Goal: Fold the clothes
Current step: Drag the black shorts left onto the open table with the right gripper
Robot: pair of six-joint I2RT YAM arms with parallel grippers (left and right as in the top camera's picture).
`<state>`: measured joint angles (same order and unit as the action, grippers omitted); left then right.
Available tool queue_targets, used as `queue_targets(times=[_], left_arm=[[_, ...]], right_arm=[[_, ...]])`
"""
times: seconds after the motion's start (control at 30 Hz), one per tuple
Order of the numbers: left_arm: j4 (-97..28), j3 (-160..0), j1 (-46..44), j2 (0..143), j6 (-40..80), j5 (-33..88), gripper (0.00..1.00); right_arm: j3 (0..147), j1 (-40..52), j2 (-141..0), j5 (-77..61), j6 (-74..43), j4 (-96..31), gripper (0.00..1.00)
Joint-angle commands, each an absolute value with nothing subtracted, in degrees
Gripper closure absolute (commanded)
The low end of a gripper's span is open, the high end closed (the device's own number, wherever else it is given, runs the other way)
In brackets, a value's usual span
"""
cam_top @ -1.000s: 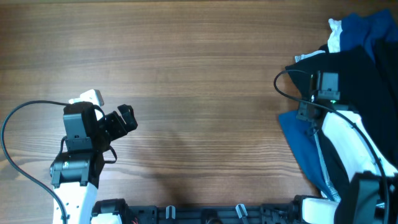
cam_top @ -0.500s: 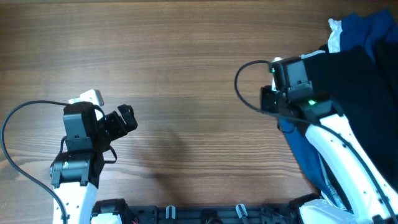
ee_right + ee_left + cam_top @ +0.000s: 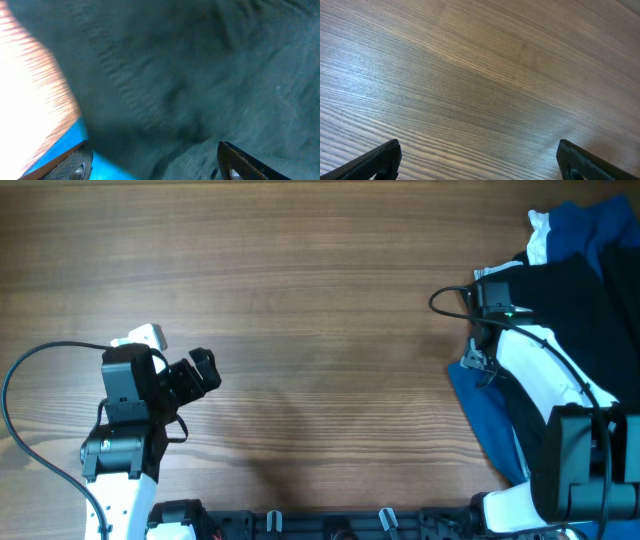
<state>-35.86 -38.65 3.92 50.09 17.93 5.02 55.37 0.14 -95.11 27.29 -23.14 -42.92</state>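
Obs: black garment point(image 3: 580, 290) at frame's right edge, directly under right fingers point(image 3: 237, 161), spread wide; left fingers point(image 3: 380, 161) also wide, lower left, well apart.

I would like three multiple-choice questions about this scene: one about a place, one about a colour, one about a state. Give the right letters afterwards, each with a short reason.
1. In the overhead view, where on the table do the clothes lie?
A) left edge
B) middle
C) right edge

2. What colour is the cloth at the lower edge of the pile, next to the black garment?
A) blue
B) red
C) yellow

3. In what state is the left pincer?
A) shut on a garment
B) open over bare wood
C) shut on a cable

Answers:
1 C: the pile sits at the right edge, partly under the right arm.
2 A: that cloth is bright blue against the wood.
3 B: the left wrist view shows its fingers wide apart, with only wood grain between them.
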Motion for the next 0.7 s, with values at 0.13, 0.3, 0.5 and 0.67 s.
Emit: queue_targets(times=[0.13,0.3,0.5,0.67], left_arm=[[-35.66,-39.72,4.29,50.28,18.48,5.76,0.0],[-35.66,-39.7,4.29,50.28,18.5,5.76,0.0],[-35.66,-39.72,4.29,50.26,18.48,5.74,0.0],[-35.64,-39.72,4.29,50.28,18.48,5.74,0.0]], right_arm=[[55.22,-4.03,-95.46,28.75,-23.99,-38.83,0.83],[55.4,-4.21,-94.7,28.51,-23.66,-40.27,0.95],[62.19,-3.22,-86.15,-0.93,-3.68,-45.5,0.96],[63.79,8.56,-76.25,-26.41,-2.63,-40.82,0.96]])
